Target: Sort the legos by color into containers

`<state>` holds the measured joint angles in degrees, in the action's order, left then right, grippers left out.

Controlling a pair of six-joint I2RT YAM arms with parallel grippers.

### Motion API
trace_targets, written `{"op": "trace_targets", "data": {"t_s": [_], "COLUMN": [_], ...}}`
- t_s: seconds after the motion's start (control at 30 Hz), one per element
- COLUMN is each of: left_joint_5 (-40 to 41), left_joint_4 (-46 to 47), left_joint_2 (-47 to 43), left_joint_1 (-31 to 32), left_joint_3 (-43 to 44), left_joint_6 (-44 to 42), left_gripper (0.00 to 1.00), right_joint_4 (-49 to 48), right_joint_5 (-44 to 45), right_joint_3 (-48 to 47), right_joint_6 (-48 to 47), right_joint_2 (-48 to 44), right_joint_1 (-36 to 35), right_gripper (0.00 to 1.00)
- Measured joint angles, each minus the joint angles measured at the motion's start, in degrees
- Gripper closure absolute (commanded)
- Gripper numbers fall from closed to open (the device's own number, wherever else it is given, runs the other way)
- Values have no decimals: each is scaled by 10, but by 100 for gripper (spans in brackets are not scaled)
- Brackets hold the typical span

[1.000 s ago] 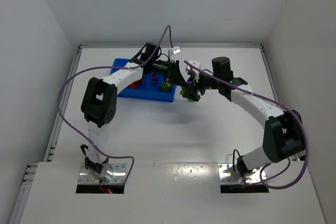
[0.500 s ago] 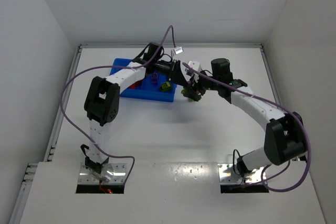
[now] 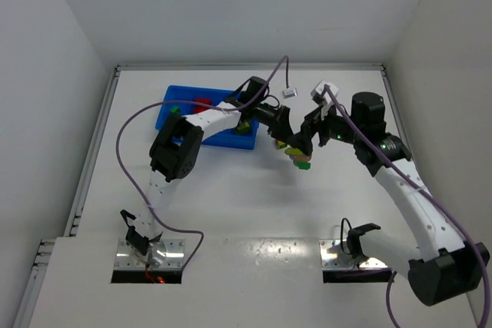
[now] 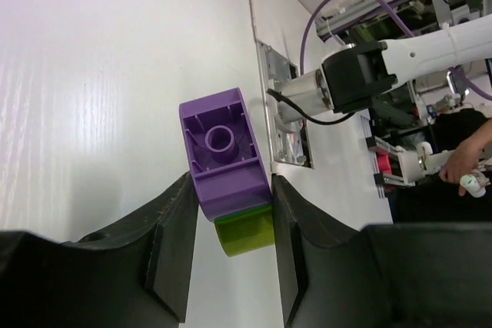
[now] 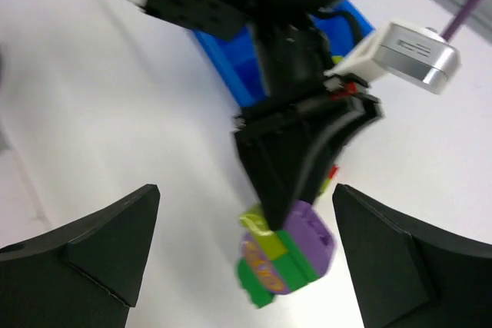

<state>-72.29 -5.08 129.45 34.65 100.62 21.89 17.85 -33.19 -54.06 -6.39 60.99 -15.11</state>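
Note:
My left gripper [image 4: 231,190] is shut on a clump of legos: a purple brick [image 4: 223,147] on top of a yellow-green one [image 4: 246,232]. From above, this clump [image 3: 298,157] hangs at the tip of the left gripper [image 3: 289,146], right of the blue tray [image 3: 173,101] and above the white table. In the right wrist view the clump [image 5: 288,255] also shows green bricks, and it hangs below the left gripper [image 5: 300,159]. My right gripper [image 5: 246,190] is open wide, its fingers well apart from the clump on both sides. Red [image 3: 201,102] and green [image 3: 175,109] legos lie in the containers.
The blue tray [image 5: 246,74] lies behind the left gripper in the right wrist view. The left wrist's silver camera housing [image 5: 411,51] and purple cables [image 3: 123,124] hang near both grippers. A raised rail [image 3: 96,144] runs along the table's left side.
My left gripper has shut on the clump and swung right and nearer, off the tray's corner. My right gripper has opened wide and drawn back to the right.

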Motion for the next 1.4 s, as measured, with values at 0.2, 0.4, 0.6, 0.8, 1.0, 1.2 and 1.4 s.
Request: {"op": "trace_targets", "data": {"t_s": [0.2,0.4,0.6,0.8,1.0,1.2,1.4], "left_joint_5": [-16,-25,-63,-86,-92,-91,-83], "left_joint_4": [28,40,11,-15,-27,-26,-4], "left_joint_2": [13,-18,-79,-89,-75,-47,-21], "left_joint_1": [5,1,-7,-24,-28,-28,-28], "left_joint_3": [12,-15,-41,-39,9,72,96], "left_joint_6": [1,-60,-132,-153,-153,-148,-117], "left_gripper": [100,100,100,100,100,100,100], "right_joint_4": [62,65,-16,-18,74,198,300], "right_joint_5": [-30,-97,-244,-363,-424,-440,-434], "right_joint_3": [0,33,40,19,-59,-110,-134], "right_joint_6": [84,176,257,220,98,-47,-160], "right_joint_2": [-21,5,103,212,263,312,357], "right_joint_1": [31,113,190,205,198,185,176], "right_gripper": [6,9,15,16,16,22,50]}}
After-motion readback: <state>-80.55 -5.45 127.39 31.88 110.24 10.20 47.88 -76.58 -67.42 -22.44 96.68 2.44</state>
